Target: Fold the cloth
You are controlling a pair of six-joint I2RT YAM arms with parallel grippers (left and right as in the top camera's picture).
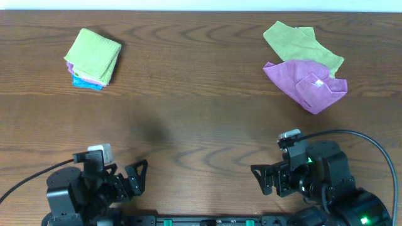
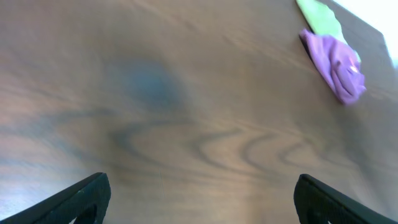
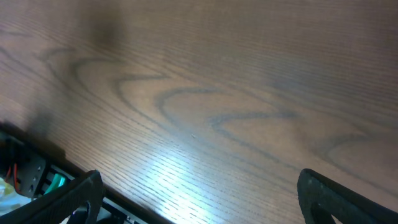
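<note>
Both claws sit at the near table (image 1: 201, 125) edge: left gripper (image 1: 135, 177) and right gripper (image 1: 262, 181), jaws wide apart, holding nothing. Lime-green cloth (image 1: 93, 50) lies far left, folded near-square atop a stack (image 1: 88, 81), set askew, no clear long axis; tag not discernible. Lower layers are mostly hidden. Far right, purple cloth (image 1: 308, 85) overlaps duller green cloth (image 1: 295, 39).

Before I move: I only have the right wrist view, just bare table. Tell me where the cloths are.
Observer: A crumpled green cloth and a purple cloth lie touching at the far right.
Operator: Give me the far left.
Observer: A folded stack sits there, with a lime cloth on top.
Operator: Report the left end effector.
Observer: The left end effector is open over bare table.
</note>
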